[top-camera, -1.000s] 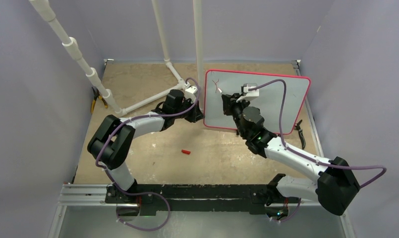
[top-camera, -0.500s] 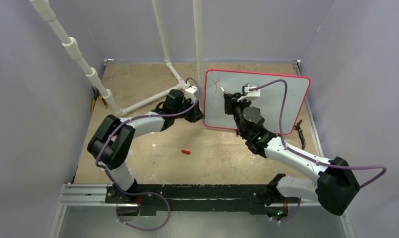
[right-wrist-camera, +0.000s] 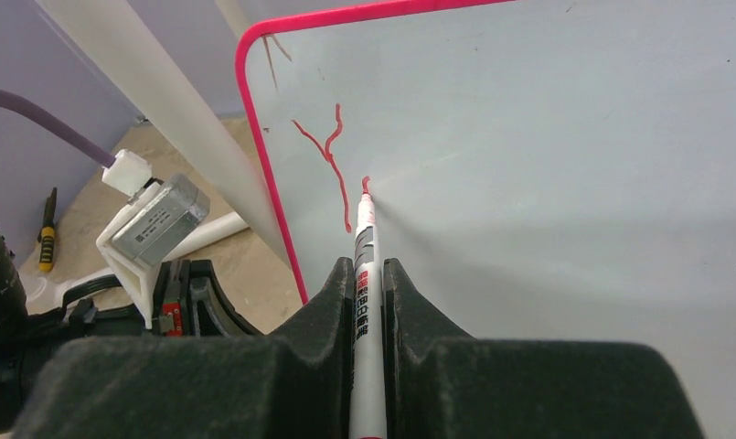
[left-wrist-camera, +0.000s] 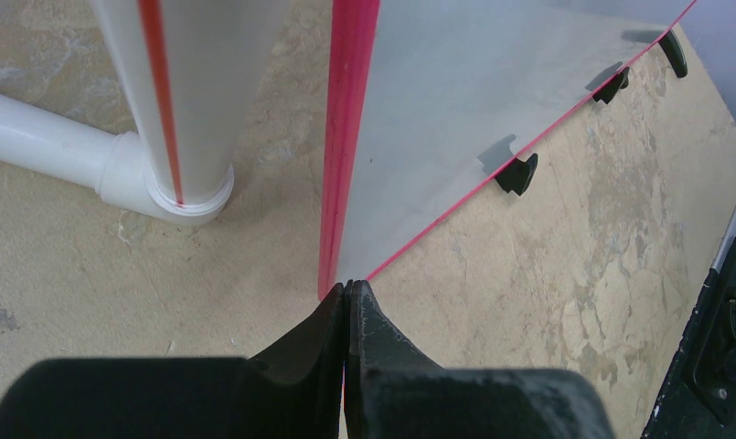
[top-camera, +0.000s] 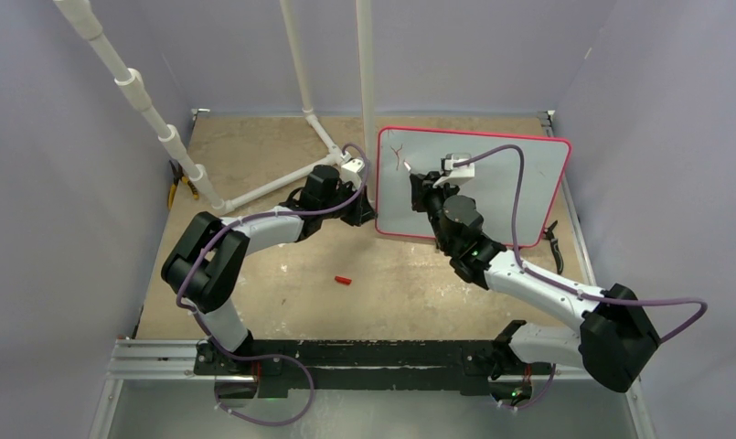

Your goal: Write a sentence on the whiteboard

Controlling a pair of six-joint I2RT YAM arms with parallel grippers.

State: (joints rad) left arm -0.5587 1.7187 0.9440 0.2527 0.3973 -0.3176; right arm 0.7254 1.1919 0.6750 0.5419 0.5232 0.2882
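The right tool [right-wrist-camera: 368, 274] is clamped on a white marker [right-wrist-camera: 365, 233] whose red tip touches the whiteboard [right-wrist-camera: 574, 137] face near its upper left corner. Of the sentence [right-wrist-camera: 330, 151], only a forked red stroke just left of the tip and a short one at the tip show. The left tool [left-wrist-camera: 346, 294] is pinched tight on the whiteboard's left frame at its lower corner, beside a white pipe [left-wrist-camera: 190, 91].

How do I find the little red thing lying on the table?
Start at the big whiteboard standing on the tan table. Look toward the near edge from its left corner: a tiny red piece lies alone on the tabletop. It's the only loose red thing; the other red is the board's frame and scribble.
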